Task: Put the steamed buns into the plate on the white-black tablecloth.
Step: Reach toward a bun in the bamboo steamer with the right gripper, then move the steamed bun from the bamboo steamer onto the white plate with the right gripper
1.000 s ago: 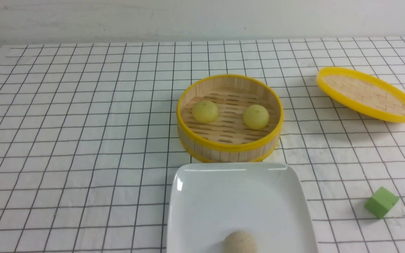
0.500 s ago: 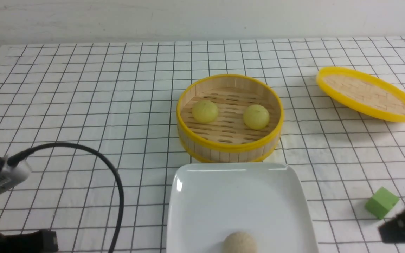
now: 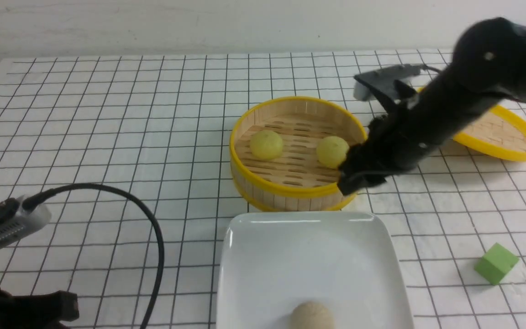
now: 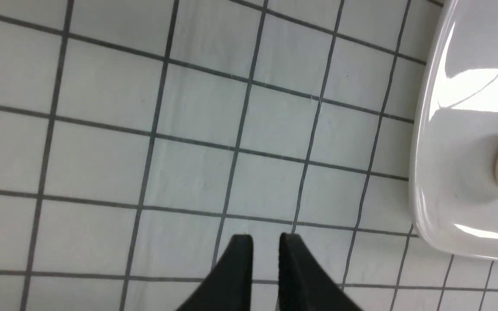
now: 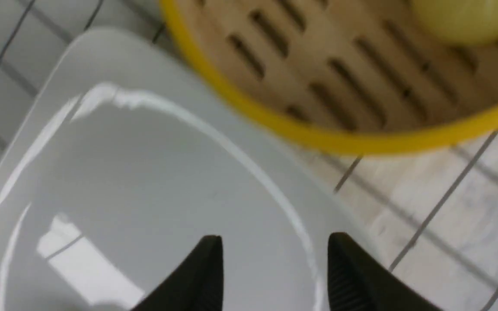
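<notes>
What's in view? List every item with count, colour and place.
steamed buns: two, pale yellow-green, inside the steamer
steamer: one, bamboo with yellow rim, mid-table behind the plate
lid: one, bamboo with yellow rim, far right
plate: one, white, near centre
beige bun: one, tan, on the plate's near edge
block: one, green, near right
tablecloth: one, white with black grid, covering the table
left arm: one, black, near left, jaws almost shut over cloth
right arm: one, black, at the steamer's right rim, jaws open

The left hand [image 4: 266, 238], nearly closed, hovers over the white-black tablecloth [image 4: 188, 129] beside the plate [image 4: 421, 181].
</notes>
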Robot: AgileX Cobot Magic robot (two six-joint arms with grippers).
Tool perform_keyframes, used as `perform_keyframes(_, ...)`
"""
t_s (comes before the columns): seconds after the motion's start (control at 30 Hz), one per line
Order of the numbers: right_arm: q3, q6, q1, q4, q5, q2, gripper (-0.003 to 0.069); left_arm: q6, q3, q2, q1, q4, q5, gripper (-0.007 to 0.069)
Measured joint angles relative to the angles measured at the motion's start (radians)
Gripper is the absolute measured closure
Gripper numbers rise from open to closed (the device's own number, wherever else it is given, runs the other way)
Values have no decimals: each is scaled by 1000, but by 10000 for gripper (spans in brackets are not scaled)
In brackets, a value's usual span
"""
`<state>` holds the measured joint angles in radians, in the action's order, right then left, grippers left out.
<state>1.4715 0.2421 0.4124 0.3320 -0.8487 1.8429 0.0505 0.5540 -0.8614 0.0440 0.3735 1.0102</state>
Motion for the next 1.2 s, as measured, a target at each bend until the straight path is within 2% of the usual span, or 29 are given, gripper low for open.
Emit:
perform_keyframes(0.17, 254, -128, 4, -167, 10, 197, 179, 0, 0, 0, 0, -3, 1, 400)
perform_keyframes(0.27, 357, -150, 4, -226, 9, 295, 167, 0, 0, 0, 0, -3, 1, 368)
perform_keyframes(0.33, 399, -154, 4, -242, 6, 345, 186, 0, 0, 0, 0, -3, 1, 358)
perform_keyframes(0.37, 411, -155, 4, -246, 6, 362, 209, 0, 0, 0, 0, -3, 1, 356)
perform_keyframes(0.43, 422, -155, 4, -248, 6, 378, 301, 0, 0, 0, 0, -3, 1, 356)
perform_keyframes(0.53, 428, -154, 4, -248, -18, 364, 526, 0, 0, 0, 0, -3, 2, 356)
perform_keyframes(0.6, 428, -151, 4, -249, -57, 331, 623, 0, 0, 0, 0, -4, 2, 356)
perform_keyframes(0.77, 425, -151, 4, -245, -213, 148, 641, 0, 0, 0, 0, -5, 2, 356)
perform_keyframes(0.87, 356, -151, 5, -196, -330, -14, 639, 0, 0, 0, 0, -11, 2, 360)
perform_keyframes(0.97, 214, -151, 19, -142, -349, -120, 637, 0, 0, 0, 0, -20, 3, 360)
perform_keyframes(1.0, 108, -151, 39, -123, -323, -160, 637, 0, 0, 0, 0, -24, 3, 360)
perform_keyframes(1.03, 92, -151, 46, -121, -310, -164, 636, 0, 0, 0, 0, -24, 3, 360)
perform_keyframes(1.1, -124, -179, 106, -113, -183, -183, 635, 0, 0, 0, 0, -25, 3, 360)
perform_keyframes(1.13, -138, -182, 112, -113, -171, -182, 635, 0, 0, 0, 0, -25, 3, 360)
perform_keyframes(1.2, -290, -234, 183, -143, 1, -162, 620, 0, 0, 0, 0, -28, 3, 360)
